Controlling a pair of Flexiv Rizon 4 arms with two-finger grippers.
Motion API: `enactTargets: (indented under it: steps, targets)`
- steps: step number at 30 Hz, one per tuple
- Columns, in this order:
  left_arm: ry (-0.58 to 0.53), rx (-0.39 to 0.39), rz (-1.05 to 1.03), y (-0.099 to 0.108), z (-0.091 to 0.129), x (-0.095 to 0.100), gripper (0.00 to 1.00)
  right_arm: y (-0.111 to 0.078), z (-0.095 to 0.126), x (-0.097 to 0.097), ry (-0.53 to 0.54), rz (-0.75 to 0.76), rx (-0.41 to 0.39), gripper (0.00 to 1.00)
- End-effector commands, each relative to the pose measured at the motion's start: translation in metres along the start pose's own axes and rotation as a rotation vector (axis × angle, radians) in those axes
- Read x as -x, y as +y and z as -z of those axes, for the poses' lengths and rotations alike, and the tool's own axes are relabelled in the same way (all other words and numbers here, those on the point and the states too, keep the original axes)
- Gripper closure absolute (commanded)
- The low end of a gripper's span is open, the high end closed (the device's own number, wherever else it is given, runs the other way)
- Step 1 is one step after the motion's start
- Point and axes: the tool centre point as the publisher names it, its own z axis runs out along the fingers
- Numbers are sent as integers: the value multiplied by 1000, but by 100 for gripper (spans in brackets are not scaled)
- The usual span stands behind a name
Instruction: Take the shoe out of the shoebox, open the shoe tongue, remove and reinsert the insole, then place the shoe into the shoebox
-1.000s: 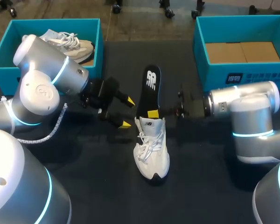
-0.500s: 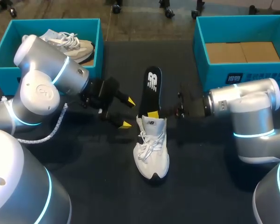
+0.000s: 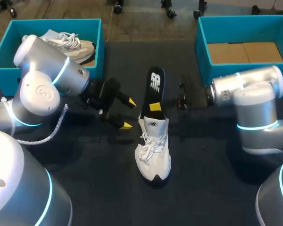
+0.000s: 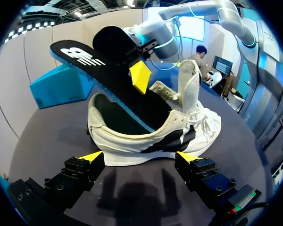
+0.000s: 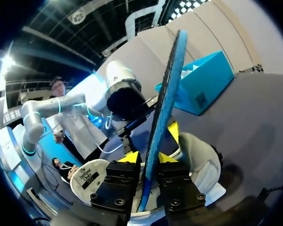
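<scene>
Progress: the shoe is out of its box, upright on the dark worktop, toe twd the camera in the head view. The tongue stands up off the laces, so the mouth is open. Those 2 steps look done.

The insole is the step in hand. The R fingers pinch it on edge, narrow, one each side, blue underside showing. Its front end sits in the shoe's mouth; the rest slants up and out over the heel. Can't tell whether it's on the way out or back in. Either way it isn't seated.

The L fingers are wide apart, low, just beside the shoe's flank, holding nothing, not touching it.

Left to do, by my reckoning: seat the insole flat, then put the shoe into a box.

Surface & room: the worktop is dark and matt. A teal box is at the far L corner w/ an other shoe in it, the L arm's elbow in front. A 2nd box is at the far R, brown cardboard floor showing; prob. the target. The shoe sits btwn the two, well apart from both, w/ bare worktop on its near side.
</scene>
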Motion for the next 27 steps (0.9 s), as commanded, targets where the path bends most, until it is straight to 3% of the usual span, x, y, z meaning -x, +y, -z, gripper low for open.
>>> enactTargets:
  steps: [1, 6, 27]
  targets:
    - [-2, 2, -2, 0, 2, -2, 0, 7, -3, 9, 18, -4, -31, 82]
    - [-1, 2, -4, -1, 2, -3, 0, 4, -3, 8, 23, -13, -33, 100]
    - [5, 6, 5, 1, -2, -6, 0, -46, -20, -9, 99, -187, -79, 100]
